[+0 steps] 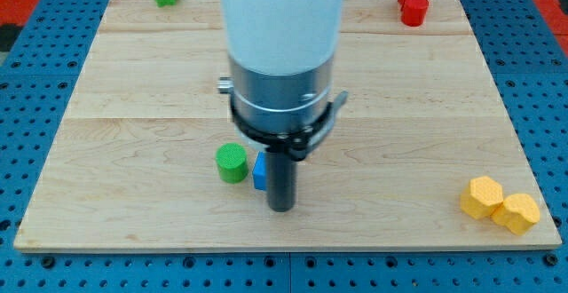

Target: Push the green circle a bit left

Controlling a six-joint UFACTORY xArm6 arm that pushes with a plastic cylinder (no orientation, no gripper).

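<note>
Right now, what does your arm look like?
My arm is a fat white tube at the top. Below it sits a shiny silver-grey metal ring with a black clamp around its bottom edge. From there a straight dark rod points down to my tip. No cables or markings show.

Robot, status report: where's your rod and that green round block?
My tip right of green circle, lower. Blue block sits between them, partly hidden. Circle not touched.

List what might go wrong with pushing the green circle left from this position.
A blue block sits between my tip and the green circle, so a leftward sweep would likely hit the blue block first and drag it along. My tip also lies lower in the view than the circle, so contact may be off-centre and skew it.
</note>
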